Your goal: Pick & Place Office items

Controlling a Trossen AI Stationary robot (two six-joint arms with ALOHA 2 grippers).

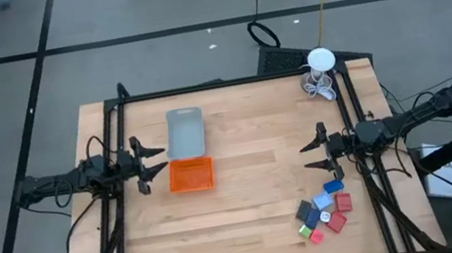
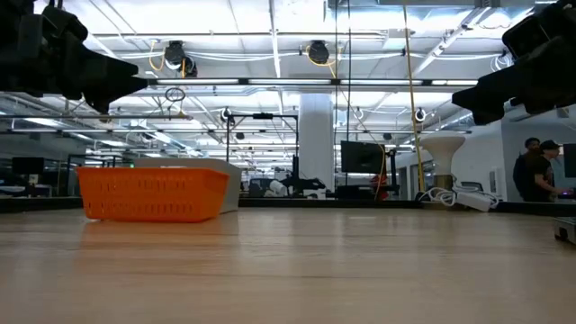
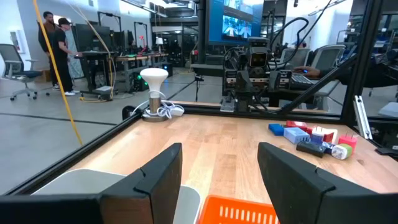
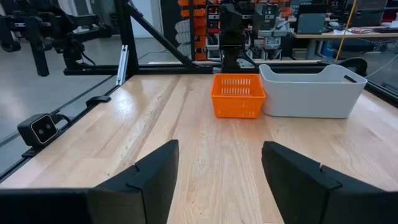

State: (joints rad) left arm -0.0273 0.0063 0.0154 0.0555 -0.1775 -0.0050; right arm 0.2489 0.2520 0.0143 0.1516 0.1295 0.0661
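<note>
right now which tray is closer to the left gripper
The orange tray. It lies just off the open left gripper; the grey tray adjoins it on the far side, towards the table's back edge.

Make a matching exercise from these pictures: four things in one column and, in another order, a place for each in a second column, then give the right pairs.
Things:
1. orange tray
2. grey tray
3. office items
4. white round thing with wire loops

Places (high view):
A. in a heap near the table's lower right edge
B. at the table's upper right corner
C. beside the left gripper, touching the grey tray
D. left of the table's middle, above the orange tray

Pairs: 1-C, 2-D, 3-A, 4-B
</note>
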